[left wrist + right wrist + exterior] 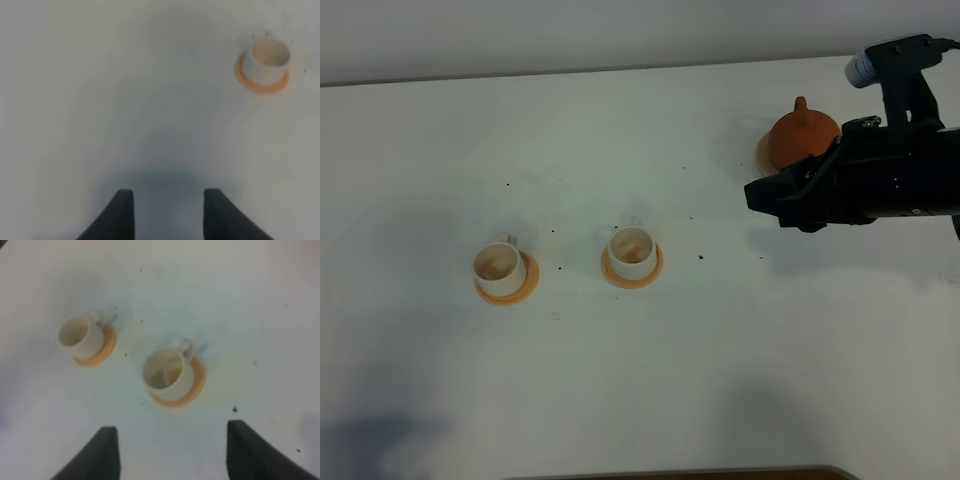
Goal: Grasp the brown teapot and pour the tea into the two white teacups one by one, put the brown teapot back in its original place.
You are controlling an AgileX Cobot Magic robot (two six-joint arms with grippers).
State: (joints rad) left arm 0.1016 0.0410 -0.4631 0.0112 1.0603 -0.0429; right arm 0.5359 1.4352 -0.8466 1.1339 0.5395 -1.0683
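The brown teapot [802, 136] stands at the back right on its pale saucer [761, 150], of which only a thin edge shows; my right arm hides the teapot's near side. My right gripper [760, 195] hovers in front of and left of the teapot, open and empty, as the right wrist view [171, 427] shows. The two white teacups stand on orange coasters: the left cup [500, 267] [80, 335] and the middle cup [632, 250] [165, 371]. My left gripper [169, 192] is open and empty over bare table, with one cup [267, 60] far ahead of it.
The white table [650, 380] has small dark specks [702, 258] scattered near the cups. A dark strip [720, 473] marks the table's front edge. The left arm is out of the exterior view; only its shadow [370, 440] shows at the front left.
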